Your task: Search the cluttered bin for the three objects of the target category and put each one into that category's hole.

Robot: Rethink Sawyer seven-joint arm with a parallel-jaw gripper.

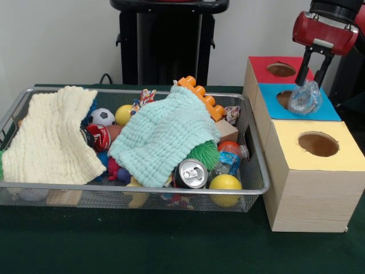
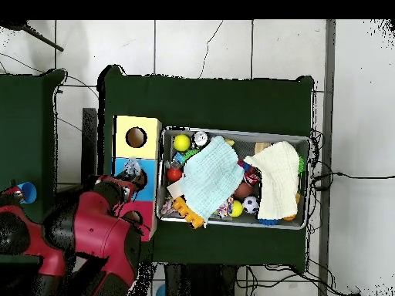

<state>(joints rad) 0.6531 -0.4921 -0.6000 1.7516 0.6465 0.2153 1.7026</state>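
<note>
My gripper is shut on a clear wrinkly plastic bottle and holds it just above the blue-topped box. The bottle partly covers the box's round hole. In the overhead view the bottle shows over the blue box at the end of my red arm. The wire mesh bin lies left of the boxes, full of clutter. A clear item with a blue label lies at its right front, perhaps another bottle. Perhaps a third bottle, dark with a red label, shows between the cloths.
A cream cloth and a mint cloth cover much of the bin. A silver can, yellow balls, a green spiky ball and an orange brick lie around them. A red-topped box and a yellow-topped box flank the blue one.
</note>
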